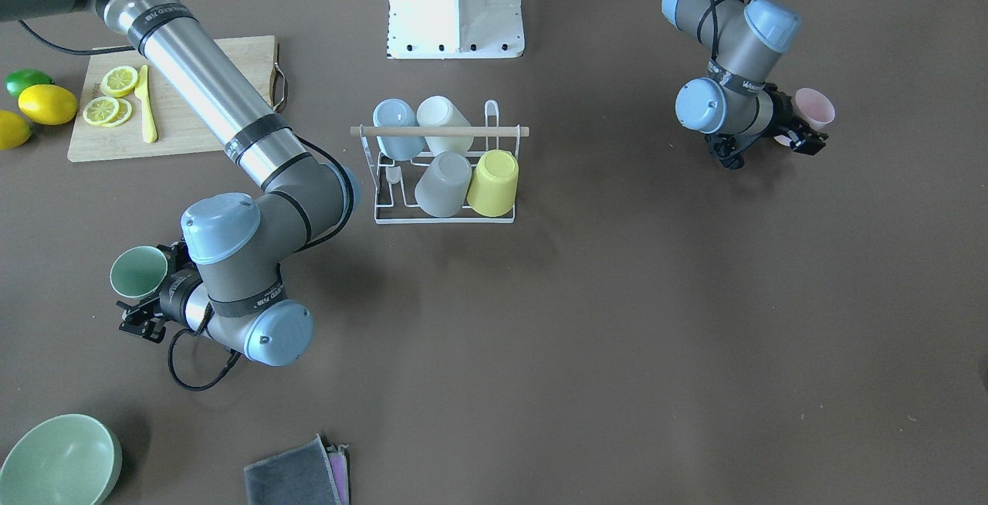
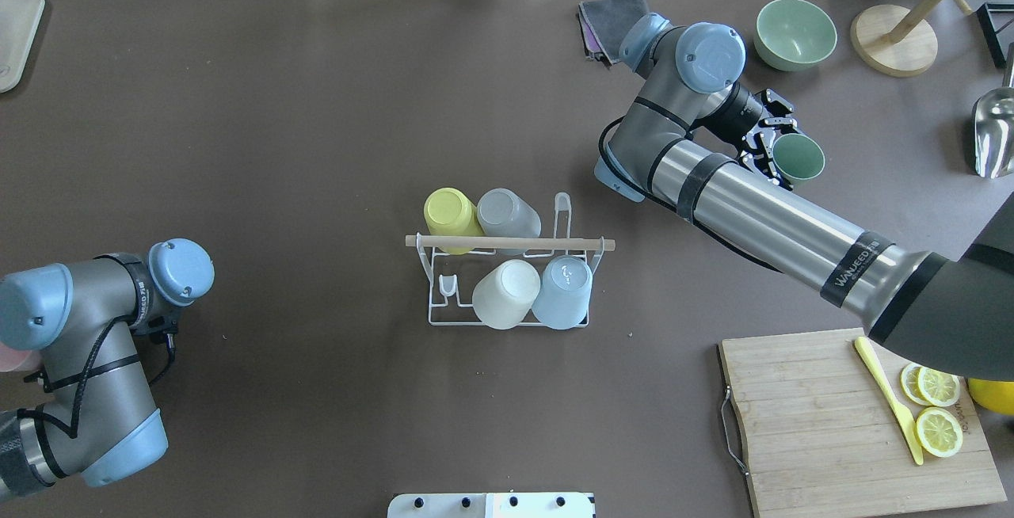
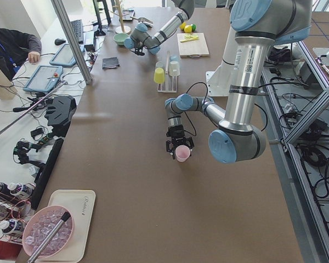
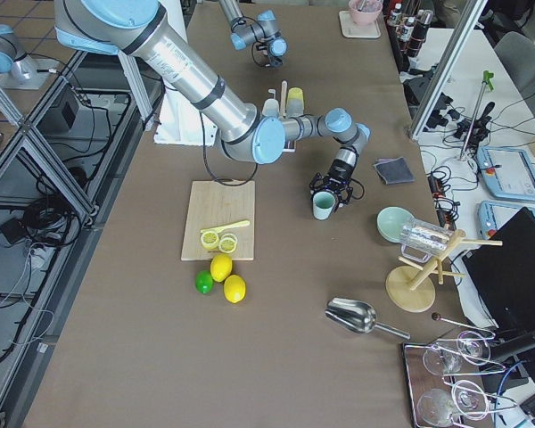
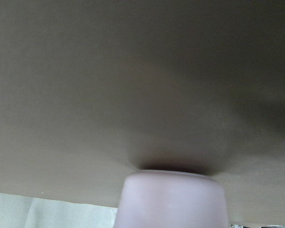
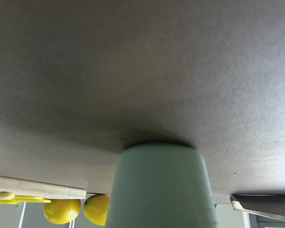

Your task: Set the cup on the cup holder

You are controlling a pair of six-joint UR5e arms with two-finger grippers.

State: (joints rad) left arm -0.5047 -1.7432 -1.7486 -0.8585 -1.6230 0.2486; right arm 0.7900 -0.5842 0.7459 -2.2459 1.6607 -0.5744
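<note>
The cup holder [image 1: 440, 132], a white wire rack with a wooden rod on top, stands mid-table and carries several upturned cups; it also shows in the overhead view [image 2: 507, 243]. My right gripper [image 2: 770, 150] is open around a green cup [image 2: 798, 158] that stands upright on the table. The green cup fills the bottom of the right wrist view [image 6: 159, 187]. My left gripper [image 1: 801, 137] is open around a pink cup [image 1: 815, 106] that also rests on the table [image 5: 171, 199]. Both cups are well away from the rack.
A wooden cutting board [image 2: 816, 423] with lemon slices and a yellow knife lies by the right arm. Lemons and a lime [image 1: 31, 99] lie beside the board. A green bowl [image 2: 794, 33], a grey cloth [image 2: 606, 19], a wooden stand [image 2: 893, 49] and a metal scoop [image 2: 994, 134] are at the far right.
</note>
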